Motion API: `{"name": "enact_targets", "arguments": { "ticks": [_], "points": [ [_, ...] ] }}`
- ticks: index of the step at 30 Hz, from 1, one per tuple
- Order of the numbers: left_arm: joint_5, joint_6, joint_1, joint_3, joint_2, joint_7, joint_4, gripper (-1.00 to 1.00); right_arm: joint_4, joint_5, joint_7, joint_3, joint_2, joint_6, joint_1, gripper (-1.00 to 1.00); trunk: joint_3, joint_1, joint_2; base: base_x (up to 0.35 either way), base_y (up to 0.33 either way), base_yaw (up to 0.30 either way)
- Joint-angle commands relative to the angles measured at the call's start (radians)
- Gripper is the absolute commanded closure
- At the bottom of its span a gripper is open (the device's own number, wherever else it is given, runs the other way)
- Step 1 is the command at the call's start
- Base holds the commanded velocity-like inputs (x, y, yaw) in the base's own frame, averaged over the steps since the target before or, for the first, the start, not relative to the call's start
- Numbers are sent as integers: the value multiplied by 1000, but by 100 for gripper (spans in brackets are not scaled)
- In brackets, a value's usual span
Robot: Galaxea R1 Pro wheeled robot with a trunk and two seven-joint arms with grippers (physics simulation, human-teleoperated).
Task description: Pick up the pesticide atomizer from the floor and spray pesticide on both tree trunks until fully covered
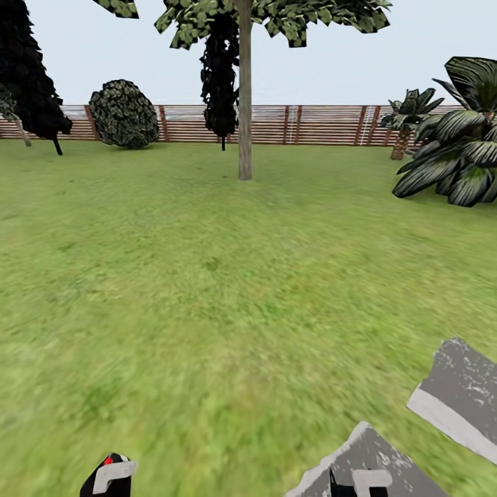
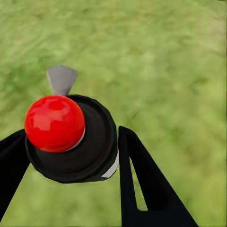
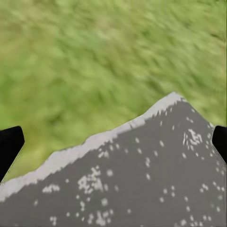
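In the left wrist view my left gripper (image 2: 71, 139) is shut on the pesticide atomizer (image 2: 90, 151), a dark bottle with a round red top (image 2: 54, 123) and a grey nozzle (image 2: 61, 79). The head view shows that gripper (image 1: 109, 478) low at the bottom left, over the grass. One tree stands ahead near the fence, its straight pale tree trunk (image 1: 245, 103) rising to a blocky green crown (image 1: 290, 17). My right gripper (image 1: 355, 483) is at the bottom edge; in its wrist view the right gripper (image 3: 113, 144) is open and holds nothing, above a grey stepping stone (image 3: 142, 179).
Green lawn (image 1: 207, 276) stretches to a brown slat fence (image 1: 310, 124). A narrow near-black tree (image 1: 221, 76) stands behind the trunk, a round shrub (image 1: 124, 114) at left, a palm (image 1: 404, 128) and a broad-leaved plant (image 1: 459, 159) at right. Stepping stones (image 1: 462, 397) lie bottom right.
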Motion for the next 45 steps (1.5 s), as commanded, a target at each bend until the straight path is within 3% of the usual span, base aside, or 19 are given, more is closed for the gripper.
{"name": "enact_targets", "arguments": {
  "ticks": [1,45],
  "points": [
    [-3,-3,0,3,0,1,0,100,1,10,-8,1,0,-1,-1,-100,-1,0,0,339,0,0],
    [-3,-3,-1,3,0,1,2,100,1,10,-9,1,1,-1,-1,-100,-1,0,0,339,0,0]
  ]
}}
